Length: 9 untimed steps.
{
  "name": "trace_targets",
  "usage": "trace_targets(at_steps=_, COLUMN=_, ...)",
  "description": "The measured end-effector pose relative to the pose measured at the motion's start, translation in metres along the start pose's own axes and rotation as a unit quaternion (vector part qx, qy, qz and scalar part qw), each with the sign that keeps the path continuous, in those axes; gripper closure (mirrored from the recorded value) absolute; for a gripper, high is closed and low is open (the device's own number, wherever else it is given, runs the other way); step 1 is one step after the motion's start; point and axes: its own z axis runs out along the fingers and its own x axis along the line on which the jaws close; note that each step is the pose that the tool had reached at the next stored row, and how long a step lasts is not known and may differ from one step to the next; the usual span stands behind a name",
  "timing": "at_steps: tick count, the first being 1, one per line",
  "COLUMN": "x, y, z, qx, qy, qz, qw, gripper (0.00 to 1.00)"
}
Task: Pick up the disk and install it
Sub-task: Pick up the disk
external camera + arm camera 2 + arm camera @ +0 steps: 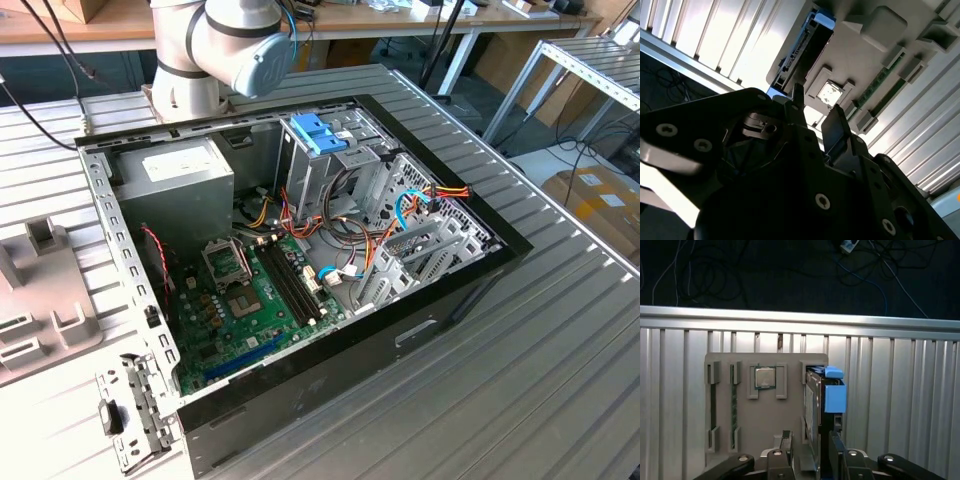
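One disk stands on edge, blue rail outward, in a slot of the grey holder on the ribbed tabletop. The jaws are part open, one on each side of its near end, not clamped on it. A processor chip sits just beyond one jaw.

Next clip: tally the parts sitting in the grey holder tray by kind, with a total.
Disk: 1
Processor chip: 1
Green memory stick: 2
Total: 4, all slotted in the grey holder tray.
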Motion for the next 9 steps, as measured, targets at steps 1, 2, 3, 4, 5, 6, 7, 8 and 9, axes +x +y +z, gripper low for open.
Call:
trace_targets(at_steps=1, x=-0.0002, y=0.0001, z=0.0001, qx=0.0001, qy=0.0000, qz=0.000, qw=1.00000, gripper=0.58)
trace_targets(at_steps=2, x=-0.0002, y=0.0000, z=0.0001, qx=0.0001, qy=0.0000, qz=0.000, qw=1.00000, gripper=0.58)
trace_targets(at_steps=3, x=-0.0003, y=0.0001, z=0.0001, qx=0.0001, qy=0.0000, qz=0.000, qw=1.00000, gripper=0.58)
trace_targets(at_steps=4, x=-0.0003, y=0.0001, z=0.0001, qx=0.0001, qy=0.0000, qz=0.000, qw=1.00000, gripper=0.58)
trace_targets(at_steps=5, x=-0.0004, y=0.0000, z=0.0001, qx=0.0000, qy=0.0000, qz=0.000, qw=1.00000, gripper=0.58)
trace_targets(at_steps=6, x=-0.0004, y=0.0000, z=0.0001, qx=0.0001, qy=0.0000, qz=0.000, qw=1.00000, gripper=0.51)
trace_targets(at_steps=7, x=-0.0004, y=0.0000, z=0.0001, qx=0.0001, qy=0.0000, qz=0.000, qw=1.00000, gripper=0.45)
trace_targets(at_steps=8, x=-0.0004, y=0.0000, z=0.0001, qx=0.0001, qy=0.0000, qz=0.000, qw=1.00000, gripper=0.45)
trace_targets(at_steps=9, x=-0.0005, y=0.0000, z=0.0001, qx=0.0001, qy=0.0000, qz=0.000, qw=1.00000, gripper=0.39)
